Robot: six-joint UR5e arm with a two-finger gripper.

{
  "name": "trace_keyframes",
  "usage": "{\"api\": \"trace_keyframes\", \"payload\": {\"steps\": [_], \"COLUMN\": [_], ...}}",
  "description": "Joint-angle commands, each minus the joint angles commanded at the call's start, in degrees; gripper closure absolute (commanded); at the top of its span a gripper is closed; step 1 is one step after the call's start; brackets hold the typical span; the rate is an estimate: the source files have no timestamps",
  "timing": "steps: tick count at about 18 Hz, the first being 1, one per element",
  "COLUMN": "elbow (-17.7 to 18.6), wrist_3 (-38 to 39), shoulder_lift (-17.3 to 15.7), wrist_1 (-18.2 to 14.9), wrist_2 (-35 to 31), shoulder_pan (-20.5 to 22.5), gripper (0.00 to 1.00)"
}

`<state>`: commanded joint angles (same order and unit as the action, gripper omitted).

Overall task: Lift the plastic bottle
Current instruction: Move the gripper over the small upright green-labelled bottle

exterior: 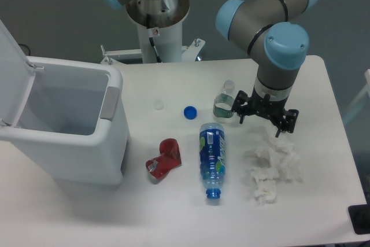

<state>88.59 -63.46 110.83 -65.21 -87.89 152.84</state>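
Note:
The plastic bottle point(225, 101) is small, clear and capless, with a green label band around its lower body. It stands upright near the middle of the white table point(324, 85). My gripper point(266, 124) hangs just right of it, fingers pointing down over the table, well above the surface. The jaws are spread apart and hold nothing. The left fingertip point(241, 117) is close to the bottle's right side but apart from it.
A longer blue-labelled bottle point(212, 159) with a blue cap lies in front. A loose blue cap point(190, 111), a clear cap point(158, 105), a crushed red can point(165, 159) and crumpled white tissue point(272, 166) lie around. An open white bin point(69, 125) stands at the left.

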Motion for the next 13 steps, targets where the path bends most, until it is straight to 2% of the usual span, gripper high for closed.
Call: {"api": "trace_keyframes", "payload": {"steps": [5, 9, 13], "elbow": [0.35, 2.63, 7.73], "wrist_3": [0.09, 0.53, 0.09], "shoulder_lift": [-0.61, -1.05, -6.75], "wrist_1": [-0.35, -0.17, -0.79], "wrist_2": [-0.09, -1.05, -1.93], "shoulder_pan": [0.18, -0.26, -0.18], "gripper": [0.00, 0.00, 0.00]}}
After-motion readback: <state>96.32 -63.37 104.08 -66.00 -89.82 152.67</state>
